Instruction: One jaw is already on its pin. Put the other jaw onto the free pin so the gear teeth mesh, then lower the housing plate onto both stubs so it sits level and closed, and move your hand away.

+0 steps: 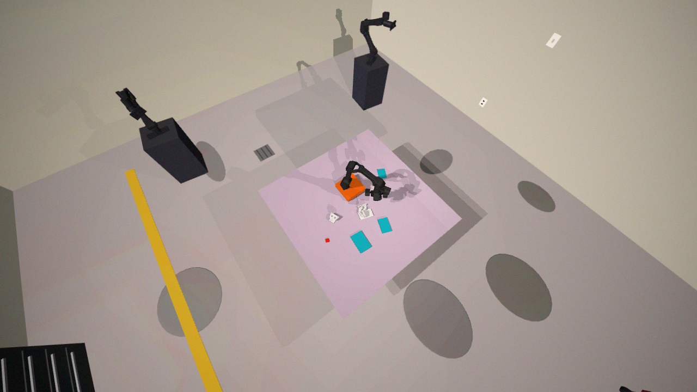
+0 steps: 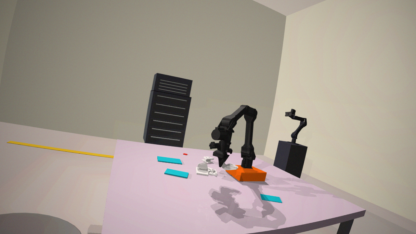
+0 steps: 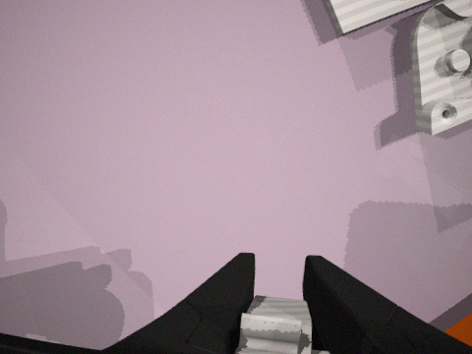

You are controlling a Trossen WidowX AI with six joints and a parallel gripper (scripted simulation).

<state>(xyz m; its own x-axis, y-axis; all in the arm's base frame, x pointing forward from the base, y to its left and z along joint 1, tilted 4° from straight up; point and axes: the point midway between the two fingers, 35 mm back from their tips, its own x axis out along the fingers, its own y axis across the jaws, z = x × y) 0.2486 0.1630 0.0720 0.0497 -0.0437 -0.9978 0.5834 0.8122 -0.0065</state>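
My gripper (image 3: 278, 269) (image 2: 221, 164) is shut on a pale, ridged jaw (image 3: 277, 326) (image 2: 230, 166), which it holds above the table, just beside the orange arm base. In the wrist view the fingers hide part of the jaw. The white gripper base (image 3: 430, 93) (image 2: 213, 172) (image 1: 362, 208) lies to the side; a round peg (image 3: 459, 61) and a small screw hole show on it. The other jaw is too small to make out clearly. A white plate (image 1: 333, 217) (image 2: 208, 158) with two dark spots, perhaps the housing plate, stands apart from the base.
A white block (image 3: 369, 14) (image 2: 201, 172) with an upright rounded back stands against the white base. The orange arm base (image 1: 349, 190) (image 2: 252, 175) is close to the held jaw. Teal slabs (image 1: 361, 242) (image 1: 384, 225) (image 2: 271, 198) and a red block (image 1: 327, 240) (image 2: 185, 154) lie on the pink table (image 1: 341, 292).
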